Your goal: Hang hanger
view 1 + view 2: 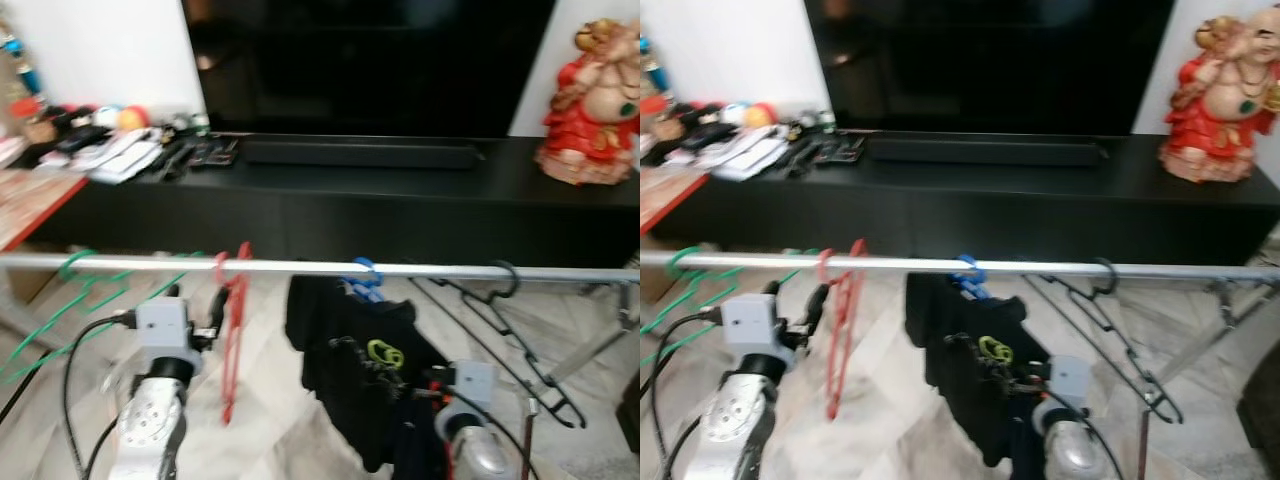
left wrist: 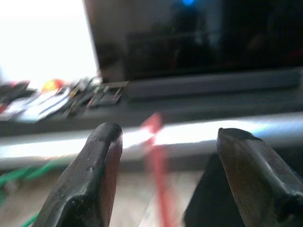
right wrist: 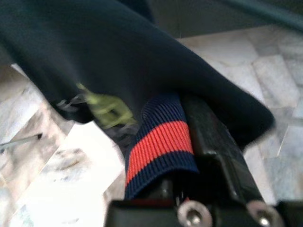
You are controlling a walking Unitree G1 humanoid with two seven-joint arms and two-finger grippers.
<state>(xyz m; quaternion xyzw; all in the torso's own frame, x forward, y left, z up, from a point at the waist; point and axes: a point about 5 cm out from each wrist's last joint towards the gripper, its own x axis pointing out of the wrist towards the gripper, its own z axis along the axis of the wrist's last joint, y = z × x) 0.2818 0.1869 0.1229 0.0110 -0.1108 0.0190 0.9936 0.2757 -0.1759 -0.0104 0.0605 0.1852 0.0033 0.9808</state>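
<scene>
Rail of the drying rack runs level across the scene, just beyond both hands, with the long black bench and dark screen further behind it. We note four hangers hooked on it: a green hanger outboard of the left hand, a red hanger directly ahead of that hand, a blue hanger carrying a dark garment, and a black hanger outboard of the right hand.

The left hand is open, its two fingers spread with the red hanger's neck standing in the gap beyond them, not touched. The right hand sits below the rail, closed on the dark garment; a navy-and-red ribbed cuff lies over its finger.

We judge the red hanger to be light, thin, stiff plastic, smooth and liable to swing or twist on its hook. The sound place to hold it is the neck just under the hook. The garment is soft and limp, and would drag the blue hanger sideways if pulled.
</scene>
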